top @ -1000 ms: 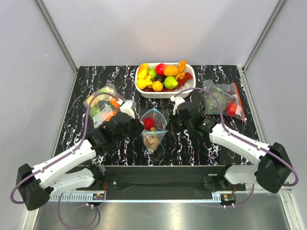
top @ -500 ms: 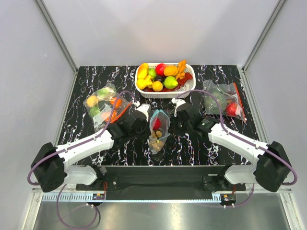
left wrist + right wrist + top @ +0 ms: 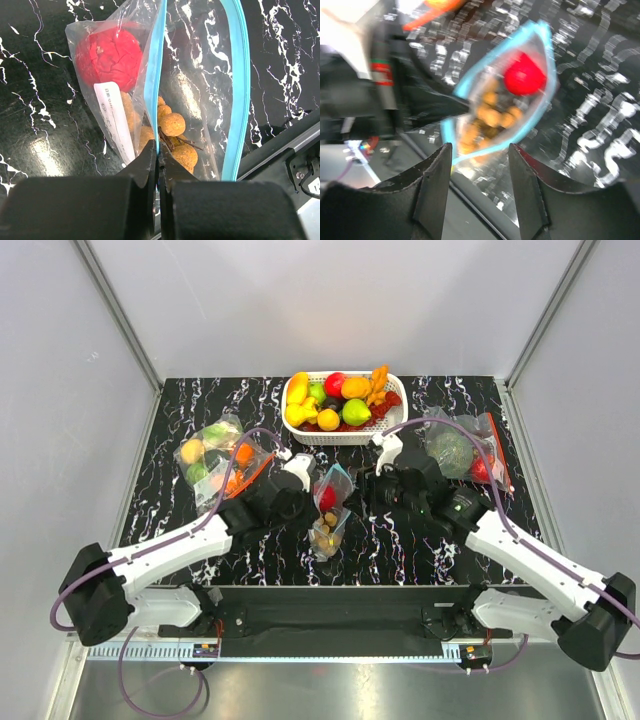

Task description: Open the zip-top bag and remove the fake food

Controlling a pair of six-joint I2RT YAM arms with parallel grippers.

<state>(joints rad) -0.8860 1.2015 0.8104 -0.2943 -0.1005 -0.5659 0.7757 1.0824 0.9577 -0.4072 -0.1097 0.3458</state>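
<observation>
We see the left hand (image 3: pixel 158 150) clamped on one teal zip strip (image 3: pixel 152 75) of the zip-top bag (image 3: pixel 331 502), at the middle of the surface (image 3: pixel 250 405), mouth gaping. Inside it: red fruit (image 3: pixel 110 54), with tan balls (image 3: pixel 174 131) beside it. Right hand (image 3: pixel 480 162) sits just right of the bag, fingers spread, holding nothing.

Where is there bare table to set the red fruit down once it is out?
Bare table lies left of the basket, behind the orange-zip bags; another patch sits near the front edge, between the zip-top bag and the right arm. The middle is crowded: left gripper and right gripper flank the bag.
</observation>
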